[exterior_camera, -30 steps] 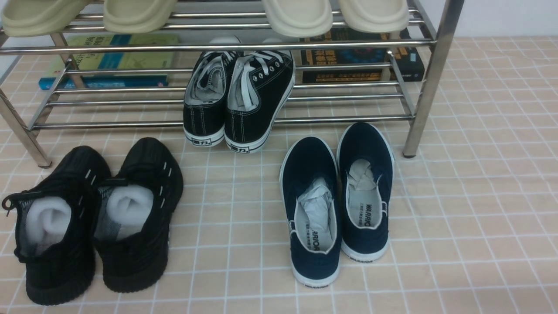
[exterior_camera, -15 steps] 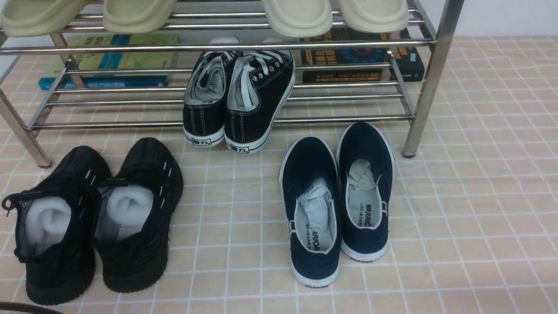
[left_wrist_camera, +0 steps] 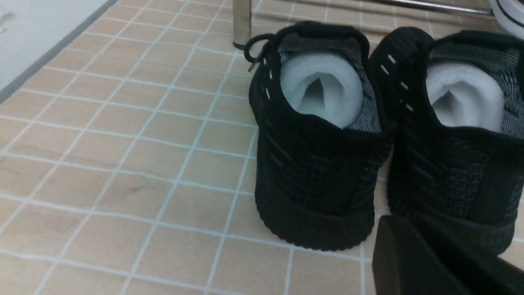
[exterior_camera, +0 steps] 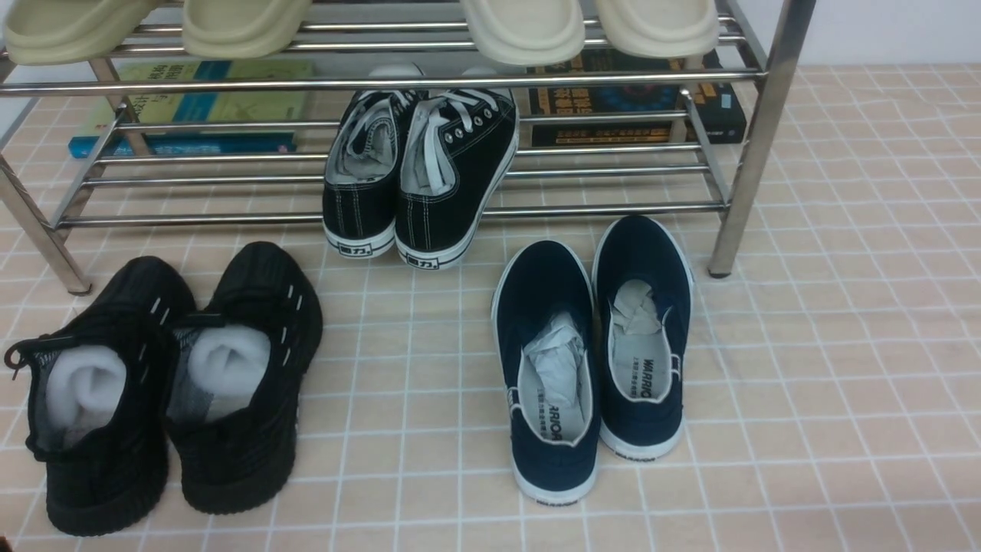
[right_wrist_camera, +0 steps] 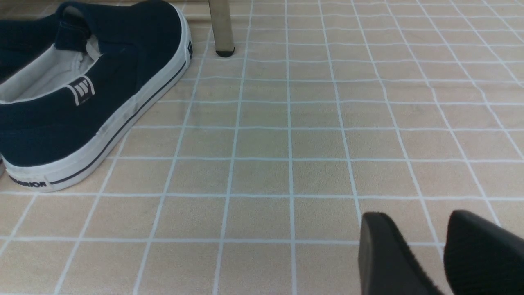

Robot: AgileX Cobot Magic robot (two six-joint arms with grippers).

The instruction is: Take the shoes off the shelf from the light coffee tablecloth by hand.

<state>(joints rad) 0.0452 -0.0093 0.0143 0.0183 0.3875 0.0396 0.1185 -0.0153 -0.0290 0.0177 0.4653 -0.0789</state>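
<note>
Hovering low behind the shoes [left_wrist_camera: 323, 164], the left pincer [left_wrist_camera: 434, 262] looks nearly closed, holding nothing, not touching the heels. Right pincer [right_wrist_camera: 440, 256] sits w/ jaws a bit apart, empty, over the light coffee tablecloth [exterior_camera: 843, 383]. Shoes stand on the cloth, in front of the shelf [exterior_camera: 759, 115].

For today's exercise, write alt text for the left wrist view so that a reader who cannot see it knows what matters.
Two black knit sneakers stand side by side, heels toward the camera, white foam stuffing inside, on a beige tablecloth gridded with white lines. A chrome shelf leg stands behind them; the dark left gripper shows at the frame's edge.
</note>
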